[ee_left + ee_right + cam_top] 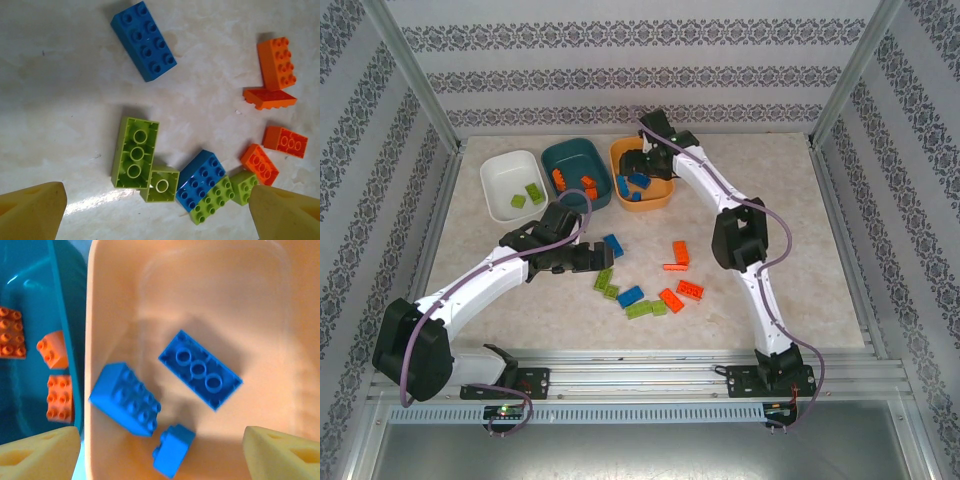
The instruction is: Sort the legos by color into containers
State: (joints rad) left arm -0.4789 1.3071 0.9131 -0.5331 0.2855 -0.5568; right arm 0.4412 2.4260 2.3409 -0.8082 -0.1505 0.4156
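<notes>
Your left fingers [31,210] are hovering apart above a lime-green studded plastic brick [135,152], right fingers [285,452] apart above the shallow orange plastic tub [115,300].

Marbled table [790,260], white tub [505,175], teal tub [570,155], orange tub [645,206], scattered legos [630,296]

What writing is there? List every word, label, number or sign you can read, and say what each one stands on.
No text can be read anywhere.
Bricks: marks on the studs, if any, are too small to read.
Tubs: plain, no label.
Walls: printed ornament only, no letters.
</notes>
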